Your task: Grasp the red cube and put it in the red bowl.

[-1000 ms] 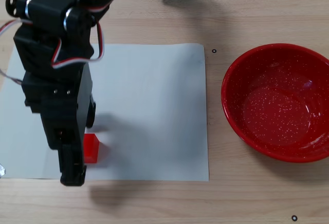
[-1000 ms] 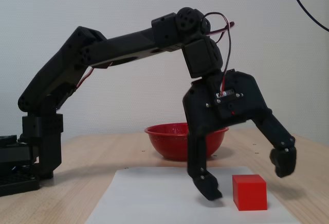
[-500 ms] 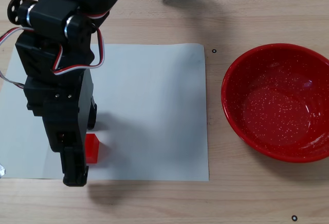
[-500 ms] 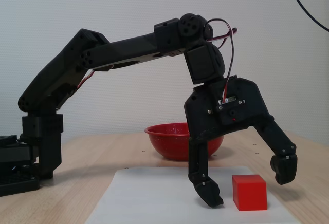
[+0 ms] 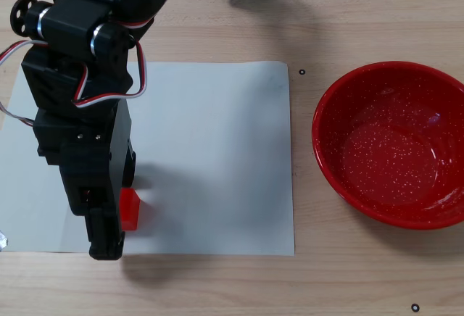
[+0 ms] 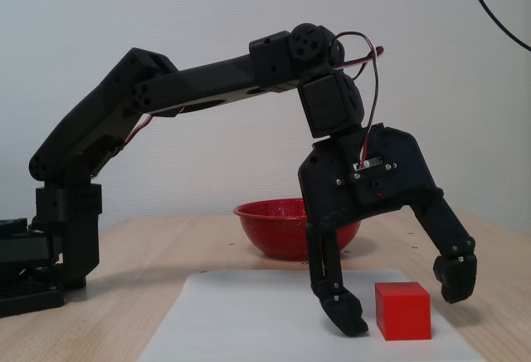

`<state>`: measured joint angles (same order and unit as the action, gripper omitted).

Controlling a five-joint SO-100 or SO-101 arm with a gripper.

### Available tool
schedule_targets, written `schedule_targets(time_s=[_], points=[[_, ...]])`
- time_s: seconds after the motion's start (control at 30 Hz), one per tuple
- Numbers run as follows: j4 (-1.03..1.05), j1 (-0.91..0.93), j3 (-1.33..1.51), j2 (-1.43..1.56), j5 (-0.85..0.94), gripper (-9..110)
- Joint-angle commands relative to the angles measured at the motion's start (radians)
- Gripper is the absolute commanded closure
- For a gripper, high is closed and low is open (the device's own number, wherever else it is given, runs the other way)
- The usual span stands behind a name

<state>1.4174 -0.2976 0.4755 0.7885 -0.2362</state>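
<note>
The red cube [image 5: 131,209] [image 6: 402,310] rests on a white paper sheet [image 5: 217,149] near the middle of its front edge in the top-down fixed view. My gripper [image 5: 116,208] [image 6: 404,307] is open and straddles the cube without touching it. In the side fixed view one fingertip [image 6: 349,322] sits on the paper just left of the cube, and the other [image 6: 455,279] hangs above and to its right. The red bowl [image 5: 323,117] [image 6: 274,233] stands empty on the wood, off the sheet, at the right of the top-down view and behind the gripper in the side view.
The arm's base [image 6: 58,246] stands at the left of the side view and at the top edge of the top-down view. Small black marks [image 5: 301,72] dot the wooden table [image 5: 362,272]. A black cable [image 6: 498,22] hangs at the upper right.
The gripper has sunk slightly and shifted a little toward the cube, bringing the lower fingertip closer to the paper. Cube and bowl have not moved.
</note>
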Motion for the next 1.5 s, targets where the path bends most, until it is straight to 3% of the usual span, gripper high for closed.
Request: schedule_targets(time_s=[0.0,0.27,0.5,0.97,1.47], points=[[0.003,0.009,-0.094,0.052,0.009,68],[0.023,0.012,-0.106,0.048,0.003,77],[0.037,0.011,-0.117,0.046,-0.032,101],[0.121,0.015,-0.167,0.083,0.009,101],[0.258,0.04,-0.101,0.31,0.02,101]])
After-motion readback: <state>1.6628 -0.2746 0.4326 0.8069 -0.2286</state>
